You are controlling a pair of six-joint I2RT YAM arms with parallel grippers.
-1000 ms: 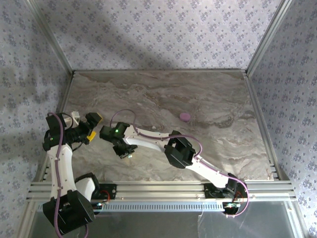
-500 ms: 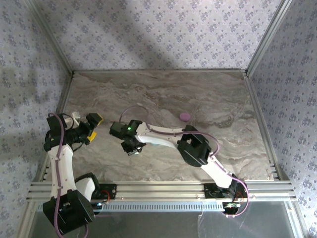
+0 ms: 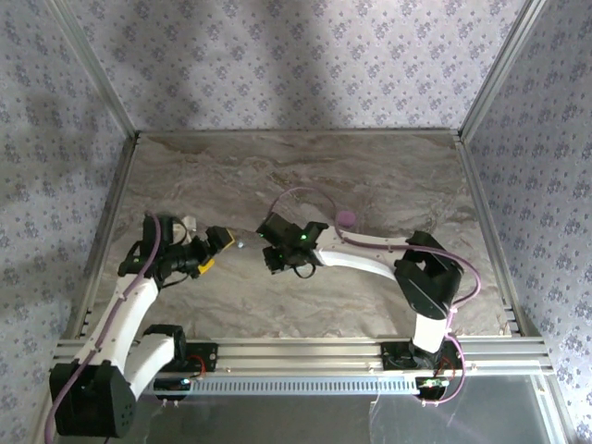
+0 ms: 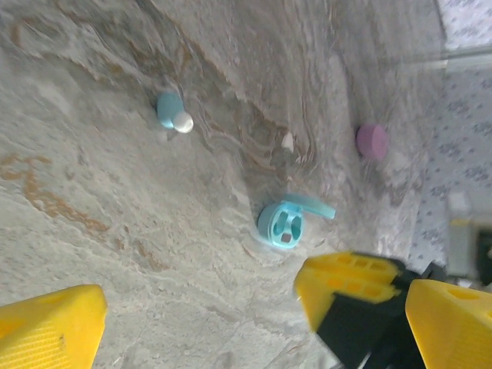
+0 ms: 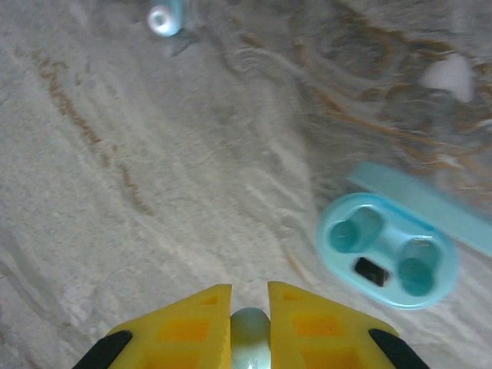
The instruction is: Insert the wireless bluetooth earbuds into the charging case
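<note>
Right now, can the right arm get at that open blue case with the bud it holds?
Probably yes. The right gripper, shut on a light blue earbud, hangs close beside the open blue case. The case looks empty inside, its lid is swung back, and nothing stands between them.

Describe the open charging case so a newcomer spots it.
On the marble table, look just ahead of the right end effector. The charging case is the light blue oval, lid open, two empty wells showing, unlike the pink pod.

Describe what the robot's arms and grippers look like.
The left arm and right arm are white links with black joints, trailing purple cables. The left gripper and right gripper have blocky yellow fingers; a green light glows by the right wrist.
</note>
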